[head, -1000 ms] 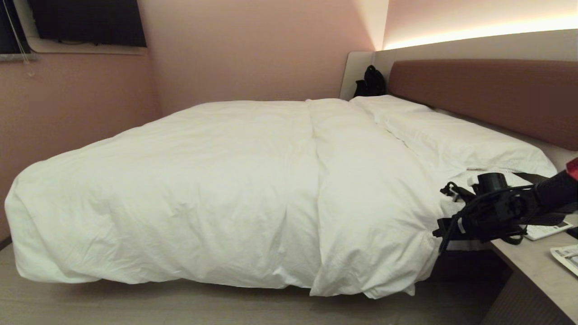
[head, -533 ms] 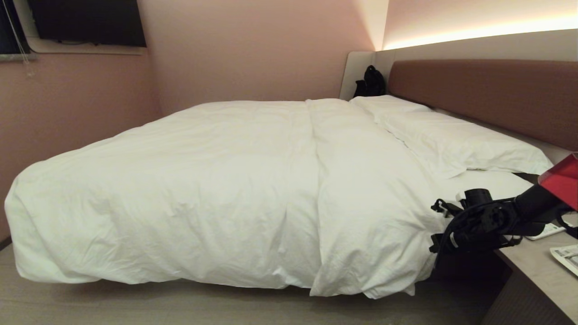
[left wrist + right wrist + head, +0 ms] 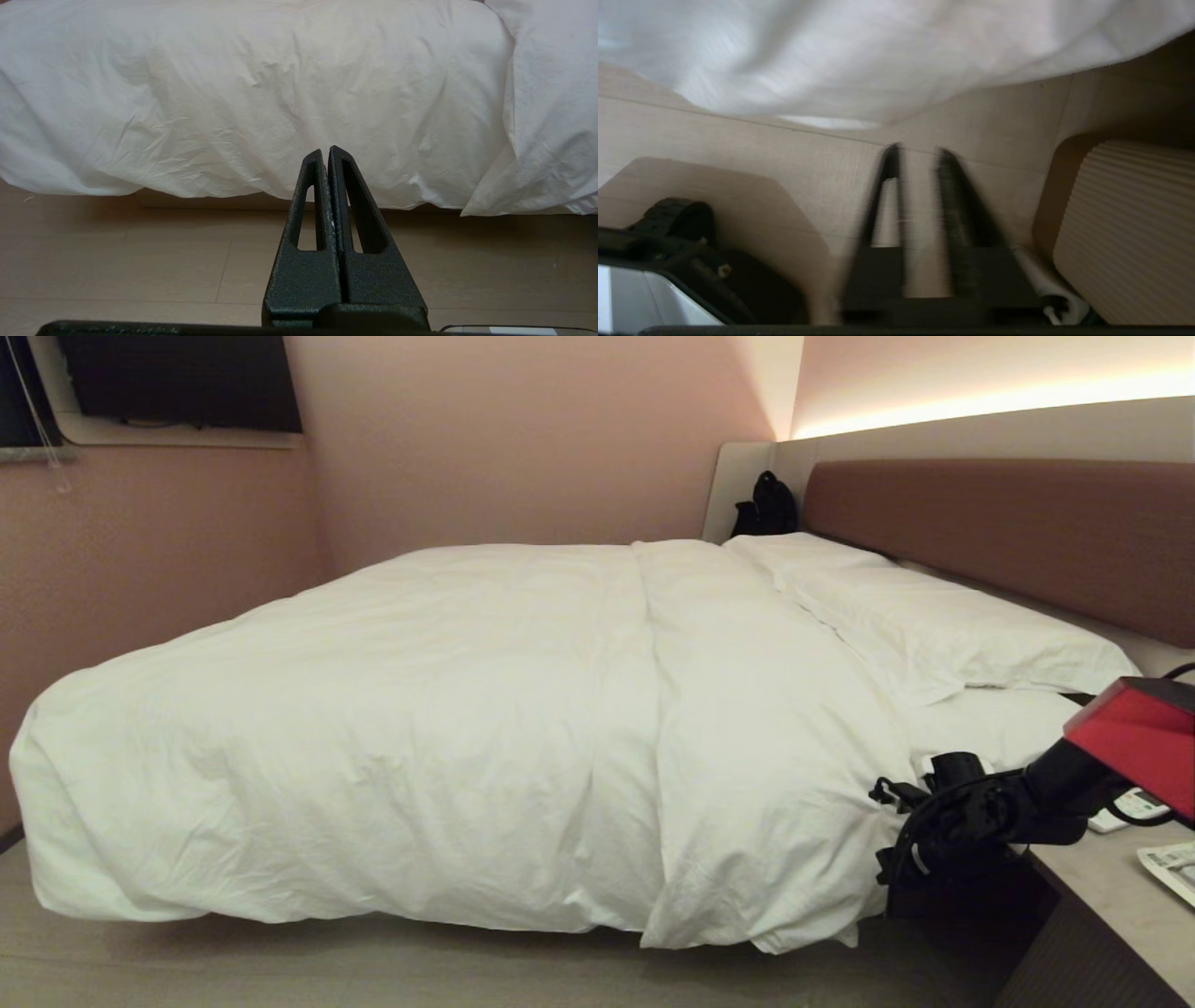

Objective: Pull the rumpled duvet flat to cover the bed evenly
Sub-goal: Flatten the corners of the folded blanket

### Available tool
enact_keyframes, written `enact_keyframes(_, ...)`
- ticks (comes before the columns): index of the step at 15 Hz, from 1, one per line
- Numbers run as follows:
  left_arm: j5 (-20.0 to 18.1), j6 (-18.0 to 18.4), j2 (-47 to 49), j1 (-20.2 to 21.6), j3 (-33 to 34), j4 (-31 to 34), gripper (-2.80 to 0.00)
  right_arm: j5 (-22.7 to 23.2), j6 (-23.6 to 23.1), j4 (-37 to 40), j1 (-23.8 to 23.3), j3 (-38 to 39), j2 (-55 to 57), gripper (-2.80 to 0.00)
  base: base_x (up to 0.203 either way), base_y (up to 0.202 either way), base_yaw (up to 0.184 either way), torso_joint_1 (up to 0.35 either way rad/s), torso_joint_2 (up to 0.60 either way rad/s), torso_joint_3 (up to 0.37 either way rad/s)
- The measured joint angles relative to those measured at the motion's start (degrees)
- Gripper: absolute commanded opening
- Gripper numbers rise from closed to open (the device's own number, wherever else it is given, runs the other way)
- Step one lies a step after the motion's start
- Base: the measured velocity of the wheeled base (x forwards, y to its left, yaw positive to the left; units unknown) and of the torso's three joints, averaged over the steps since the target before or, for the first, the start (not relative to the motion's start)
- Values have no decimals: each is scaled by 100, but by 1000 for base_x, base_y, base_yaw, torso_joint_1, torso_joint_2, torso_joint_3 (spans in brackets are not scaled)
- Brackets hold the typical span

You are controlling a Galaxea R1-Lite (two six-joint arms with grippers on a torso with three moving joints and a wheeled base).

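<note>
The white duvet (image 3: 467, 709) lies puffy and softly wrinkled over the bed (image 3: 1008, 532) and hangs over the near side almost to the floor. My right arm (image 3: 971, 812) reaches in low beside the duvet's near head-end corner, wrist tipped downward. In the right wrist view the right gripper (image 3: 917, 154) is open over the floor, nothing between its fingers, with the duvet's hem (image 3: 878, 46) just beyond. My left gripper (image 3: 325, 151) is shut and empty, held low and pointing at the hanging duvet side (image 3: 280, 93), apart from it.
Two white pillows (image 3: 934, 625) lie along the headboard. A bedside table (image 3: 1111, 896) stands close at the right with a remote (image 3: 1125, 807) and a booklet (image 3: 1172, 868); its ribbed side (image 3: 1129, 233) is close to the right gripper. A black bag (image 3: 766, 504) sits in the far corner.
My right arm has sunk from level with the mattress top to lower beside the duvet's corner, uncovering the sheet by the pillow. The duvet has not visibly moved.
</note>
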Motion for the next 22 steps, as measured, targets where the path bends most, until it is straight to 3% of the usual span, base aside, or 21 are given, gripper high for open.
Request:
enact_keyframes(8,4,3,0,0,0,0,-280,-427,-162,-462,224,34,282,0,0,0,0,0,0,0)
enact_keyframes(15,5,2,0,0,0,0,-280,-571,-650,-473,496,-110,430,0,0,0,0,0,0,0)
enact_keyframes(22,6,0,0,0,0,-2,-280,-731,-678,-473,528,-803,804,0,0,0,0,0,0,0)
